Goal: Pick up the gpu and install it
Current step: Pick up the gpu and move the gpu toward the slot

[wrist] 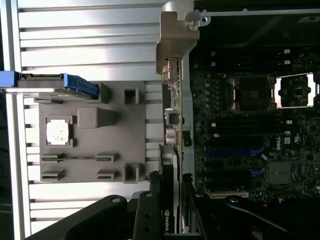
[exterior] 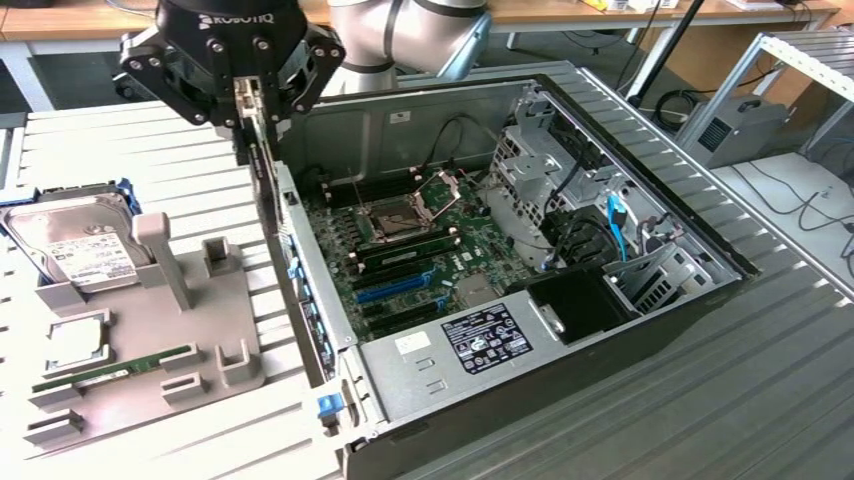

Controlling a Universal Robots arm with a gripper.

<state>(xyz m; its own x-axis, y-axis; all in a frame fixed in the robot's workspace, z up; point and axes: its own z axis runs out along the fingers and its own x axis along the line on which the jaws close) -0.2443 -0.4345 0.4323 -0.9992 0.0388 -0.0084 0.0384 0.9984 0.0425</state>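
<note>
- The gpu (exterior: 264,175) is hanging on edge in the air, clamped between the fingers (wrist: 149,210) of the gripper (exterior: 254,118).
- Its bracket end is pointing away from the gripper, and in the wrist view the card (wrist: 172,120) is running between the holder (wrist: 90,145) and the motherboard (wrist: 240,130).
- The gripper (wrist: 170,200) is closing on both flat faces of the card, near the end opposite the bracket.
- In the exterior view the card is hovering over the wall of the case (exterior: 360,125) on the exterior view's left, clear of the motherboard (exterior: 400,250) and not seated in any slot.
- The case is lying open on its side, showing the CPU socket (exterior: 398,212) and the blue slots (exterior: 394,290).
- The grey holder (exterior: 200,300) is sitting just beside the case, carrying a hard drive (exterior: 80,245), a chip (exterior: 78,345) and a RAM stick (exterior: 114,372).
</note>
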